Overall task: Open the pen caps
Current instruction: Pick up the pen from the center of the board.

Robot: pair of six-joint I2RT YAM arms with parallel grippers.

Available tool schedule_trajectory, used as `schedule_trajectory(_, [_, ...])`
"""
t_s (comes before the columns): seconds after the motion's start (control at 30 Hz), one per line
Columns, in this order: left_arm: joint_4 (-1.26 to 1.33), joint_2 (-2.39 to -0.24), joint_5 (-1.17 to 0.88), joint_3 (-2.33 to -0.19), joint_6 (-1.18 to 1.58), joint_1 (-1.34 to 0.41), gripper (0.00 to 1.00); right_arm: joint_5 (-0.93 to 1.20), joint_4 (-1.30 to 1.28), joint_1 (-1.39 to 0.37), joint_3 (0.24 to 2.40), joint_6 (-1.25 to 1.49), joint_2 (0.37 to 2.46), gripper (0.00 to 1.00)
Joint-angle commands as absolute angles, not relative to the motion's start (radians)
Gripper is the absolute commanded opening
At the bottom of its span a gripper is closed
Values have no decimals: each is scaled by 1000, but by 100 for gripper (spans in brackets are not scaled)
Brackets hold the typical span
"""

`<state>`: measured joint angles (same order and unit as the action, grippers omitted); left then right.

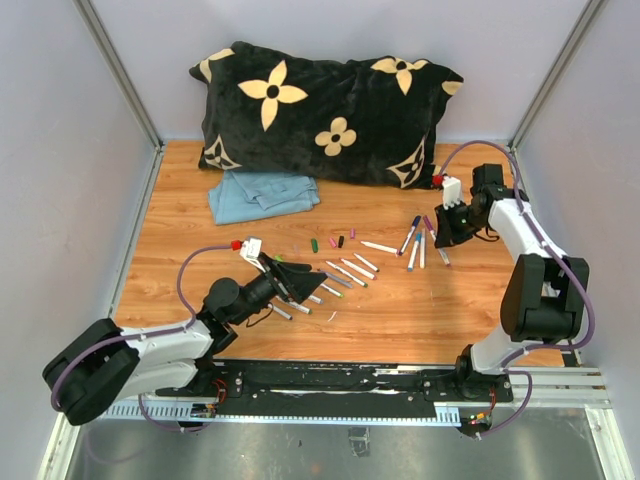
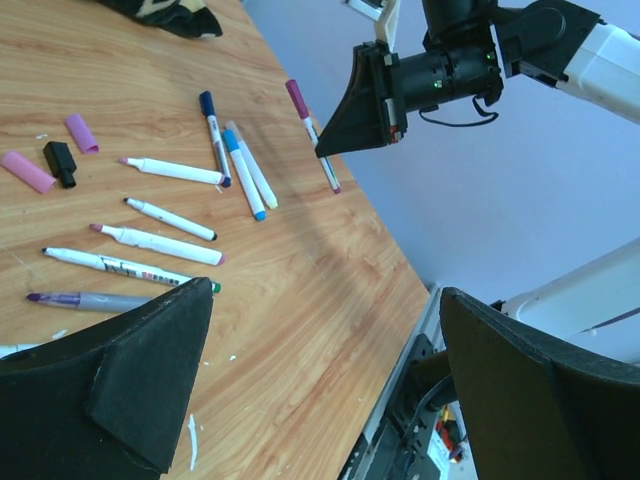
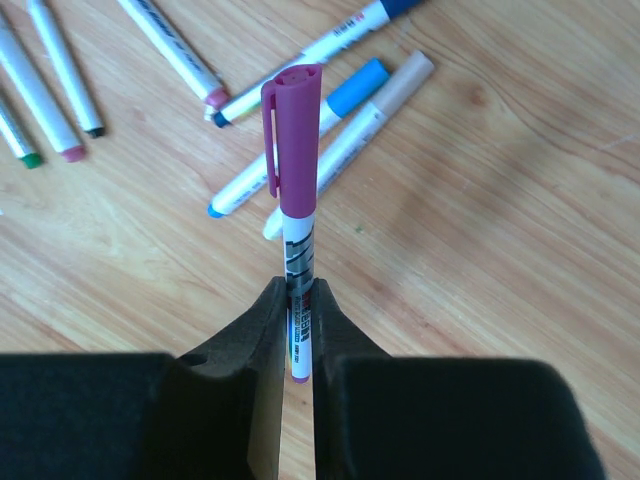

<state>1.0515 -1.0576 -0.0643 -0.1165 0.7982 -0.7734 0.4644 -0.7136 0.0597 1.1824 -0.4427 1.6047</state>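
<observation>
1. Wooden tabletop (image 1: pixel 400 310) carries a scatter of slim white marker pens. A black pillow (image 1: pixel 330 110) with cream flowers lies along its back edge, and a folded blue cloth (image 1: pixel 262 193) sits just in front of the pillow, towards the left.
2. On the right side, the right gripper (image 3: pixel 298 330) is pinched tight on the white barrel of the held pen (image 3: pixel 299 250). Its two black fingers press the barrel from either side, with only the barrel between them.
3. At the far end of that pen, well clear of the fingers, the magenta cap (image 3: pixel 297 130) is still seated on the barrel, its clip running down one side.
4. Whether the held pen touches the wood or hangs just above it cannot be told from these views.
5. Near the front left, the left gripper (image 2: pixel 325 390) has its jaws spread wide apart and grips nothing. It hangs over a row of uncapped pens (image 2: pixel 155 243), whose coloured tips lie bare.
6. Already off and loose on the wood beyond that row lie a pink cap (image 2: pixel 27 171), a black cap (image 2: pixel 60 163) just beside it, and a lilac cap (image 2: pixel 81 132). The top view shows a green cap (image 1: pixel 314 244) in the same little group.
7. Near the right gripper, three more pens lie close together with their caps on: one with a dark blue cap (image 2: pixel 208 104), one with a light blue cap (image 3: pixel 357 88) and one with a pale grey cap (image 3: pixel 410 75).
</observation>
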Motion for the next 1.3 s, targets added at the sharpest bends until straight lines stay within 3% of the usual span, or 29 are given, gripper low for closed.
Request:
schedule_trajectory(0.0, [1177, -1098, -95, -105, 821, -765, 99, 604, -721, 54, 1165, -454, 1553, 1])
schedule_trajectory(0.5, [1423, -1268, -173, -96, 855, -744, 99, 810, -722, -28, 1155, -437, 1505, 1])
schedule_trajectory(1.27, [1525, -1201, -203, -115, 682, -728, 99, 1077, -716, -188, 1164, -409, 1510, 1])
